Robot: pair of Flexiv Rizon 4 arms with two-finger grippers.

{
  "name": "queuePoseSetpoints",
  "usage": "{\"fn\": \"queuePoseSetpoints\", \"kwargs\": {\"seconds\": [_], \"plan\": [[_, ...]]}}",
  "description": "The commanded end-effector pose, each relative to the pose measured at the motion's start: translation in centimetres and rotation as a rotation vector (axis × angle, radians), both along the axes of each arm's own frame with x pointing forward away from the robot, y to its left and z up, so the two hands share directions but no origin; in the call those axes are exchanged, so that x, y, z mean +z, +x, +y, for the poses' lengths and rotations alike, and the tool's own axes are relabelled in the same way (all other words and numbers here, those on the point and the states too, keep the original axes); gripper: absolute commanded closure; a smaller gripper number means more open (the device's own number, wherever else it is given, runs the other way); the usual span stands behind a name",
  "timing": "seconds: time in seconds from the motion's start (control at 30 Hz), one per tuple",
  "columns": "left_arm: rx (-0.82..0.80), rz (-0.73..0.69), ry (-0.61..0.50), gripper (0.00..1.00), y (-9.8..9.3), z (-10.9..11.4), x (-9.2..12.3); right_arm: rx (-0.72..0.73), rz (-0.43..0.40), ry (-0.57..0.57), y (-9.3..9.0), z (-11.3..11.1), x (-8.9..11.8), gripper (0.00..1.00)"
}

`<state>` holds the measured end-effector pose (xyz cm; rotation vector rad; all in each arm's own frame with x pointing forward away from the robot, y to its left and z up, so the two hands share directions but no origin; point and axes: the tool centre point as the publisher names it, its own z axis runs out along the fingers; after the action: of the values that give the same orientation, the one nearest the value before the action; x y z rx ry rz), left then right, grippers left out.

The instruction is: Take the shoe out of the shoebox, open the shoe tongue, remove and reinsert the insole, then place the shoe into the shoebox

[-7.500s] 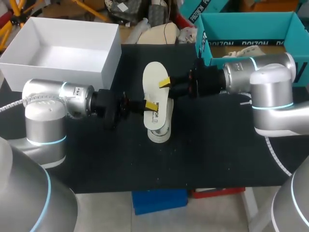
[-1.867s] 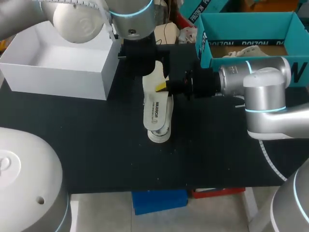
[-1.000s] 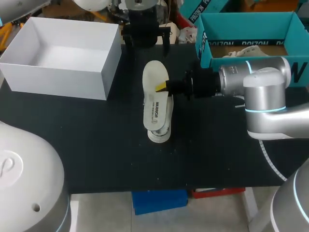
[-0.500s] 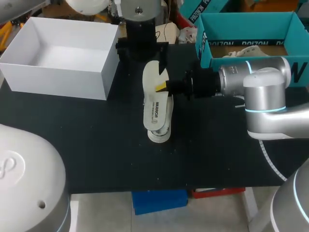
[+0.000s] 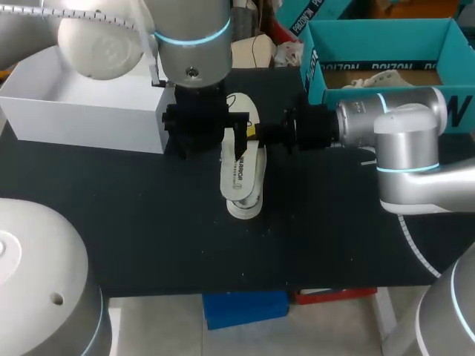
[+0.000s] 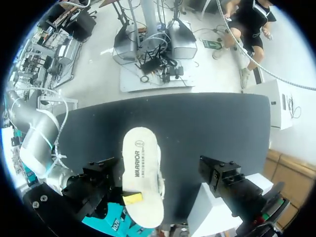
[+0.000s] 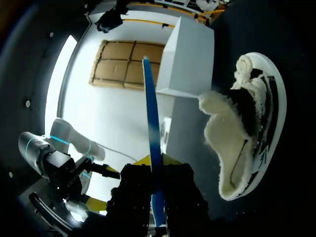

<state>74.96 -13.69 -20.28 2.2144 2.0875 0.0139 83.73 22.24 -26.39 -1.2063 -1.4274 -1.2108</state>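
Beneath my spread left jaws the insole (image 6: 140,173) runs lengthwise between them, seemingly pinched edgewise by my right jaws.

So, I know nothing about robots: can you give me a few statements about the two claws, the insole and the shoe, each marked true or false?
1. The right claw is shut on the thin white insole. True.
2. The pale fleece-lined shoe sits inside the white cardboard shoebox. False: it lies on the black table.
3. The left claw grips the insole too. False: it is open, its fingers wide apart.
4. The shoebox stands on the left arm's side of the table. True.
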Motion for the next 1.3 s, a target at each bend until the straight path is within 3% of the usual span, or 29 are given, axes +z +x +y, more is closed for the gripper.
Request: {"fn": "queuePoseSetpoints", "kwargs": {"seconds": [0.03, 0.27, 0.37, 0.8, 1.3], "plan": [[-0.006, -0.067, -0.037, 0.0, -0.8, 0.2, -0.7, -0.002, 0.0, -0.002, 0.0, 0.1, 0.0, 1.0], [0.0, -0.091, -0.147, 0.0, 0.6, 2.0, 0.1, -0.002, 0.0, -0.002, 0.0, 0.1, 0.0, 1.0], [-0.024, -0.057, -0.263, 0.0, 1.1, 2.6, 0.0, -0.002, 0.0, -0.002, 0.0, 0.1, 0.0, 1.0], [0.023, -0.036, -0.41, 0.0, 4.1, 3.9, -1.5, -0.002, 0.0, -0.002, 0.0, 0.1, 0.0, 1.0], [0.023, -0.034, -0.415, 0.0, 4.3, 4.0, -1.7, -0.002, 0.0, -0.002, 0.0, 0.1, 0.0, 1.0]]}}
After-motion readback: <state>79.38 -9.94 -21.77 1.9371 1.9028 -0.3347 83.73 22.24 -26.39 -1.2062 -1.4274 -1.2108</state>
